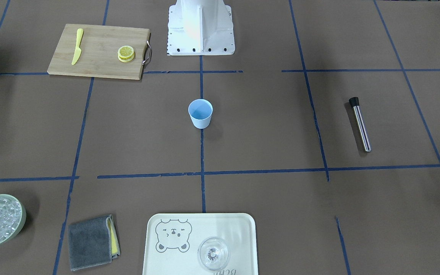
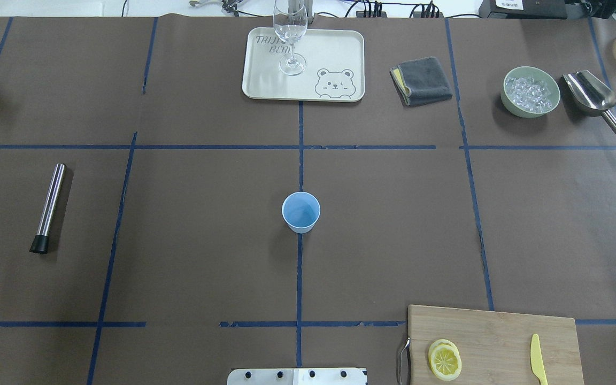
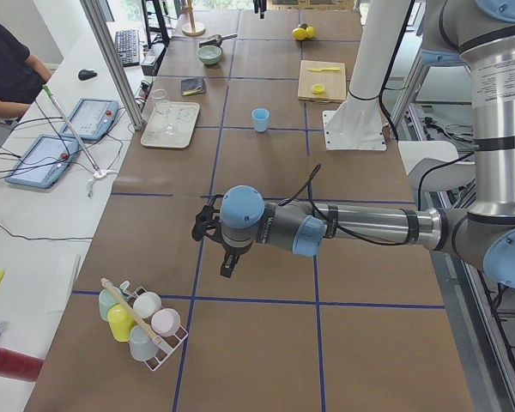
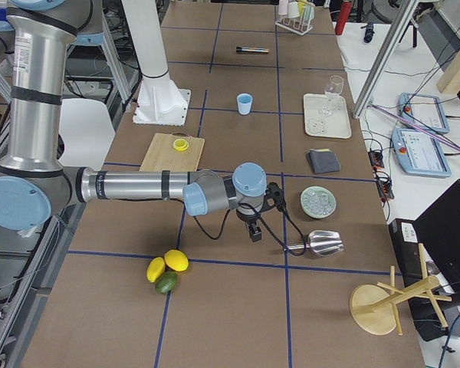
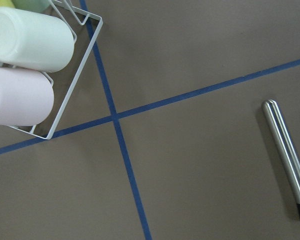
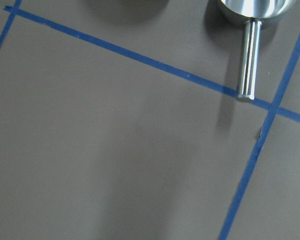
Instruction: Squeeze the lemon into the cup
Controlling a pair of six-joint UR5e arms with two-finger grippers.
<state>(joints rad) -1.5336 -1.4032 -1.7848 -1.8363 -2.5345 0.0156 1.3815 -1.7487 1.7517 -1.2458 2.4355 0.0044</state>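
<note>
Nearest the robot's base, closer in than the cup (image 2: 301, 212) and to its right, a wooden board (image 2: 500, 331) lies on the counter (image 2: 179, 240). On it is the lemon (image 2: 445, 361), the top slice of two stacked nearly flush, with a yellow knife (image 2: 538, 366) farther right on the board. The cup stands upright and empty at mid-counter, well apart from the lemon.

About level with the cup but far out to either side, the left pincer (image 3: 227, 264) hangs over bare counter beyond a steel rod (image 2: 49, 206), and the right pincer (image 4: 254, 231) hangs near a scoop (image 4: 322, 244). Both are open, though only the side views show them, and neither wrist view shows fingers.

Farthest out, beyond the cup, a tray (image 2: 340, 53) carries a clear glass (image 2: 290, 32).

Nothing has been picked up, so the step in hand looks like the first reach. The right arm seems the natural choice. It would need to swing in toward the board, then come down on the top slice alone and take it by the rind.
</note>
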